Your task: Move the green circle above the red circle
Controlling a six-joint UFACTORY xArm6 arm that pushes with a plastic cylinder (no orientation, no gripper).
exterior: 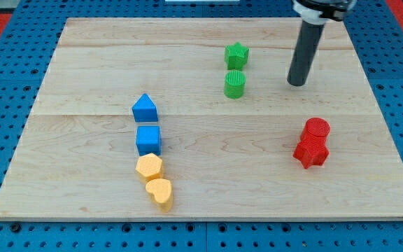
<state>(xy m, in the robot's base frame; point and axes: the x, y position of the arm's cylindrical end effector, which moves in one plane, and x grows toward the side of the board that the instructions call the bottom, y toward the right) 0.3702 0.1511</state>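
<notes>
A: Item list, nearest the view's bottom first, please.

B: Yellow heart [160, 193], touching a yellow hexagon-like block [149, 168] just above it. Then a blue cube [148, 140], and a blue house-shaped block [144, 108] just beyond that. All four form a rough column at the view's left of centre on the wooden board [82, 63].

A: And on the view's right?

B: Red star [310, 153], with the red circle [317, 129] touching it on the far side. Farther up, near the middle: the green circle [235, 83], and the green star [236, 54] just beyond it.

A: The rod?

B: My tip [297, 83] rests on the board to the view's right of the green circle, apart from it, roughly level with it. There are no fingers on this rig, only a bare rod, so nothing is grasped or clenched.

A: Task status?

B: I judge it not done. The green circle sits up and to the view's left of the red circle, well apart. It needs shifting toward the view's right, to land directly above the red one.

A: Anything unclear?

B: The rod's upper part is cut off at the view's top. The yellow hexagon's exact shape is hard to confirm.
</notes>
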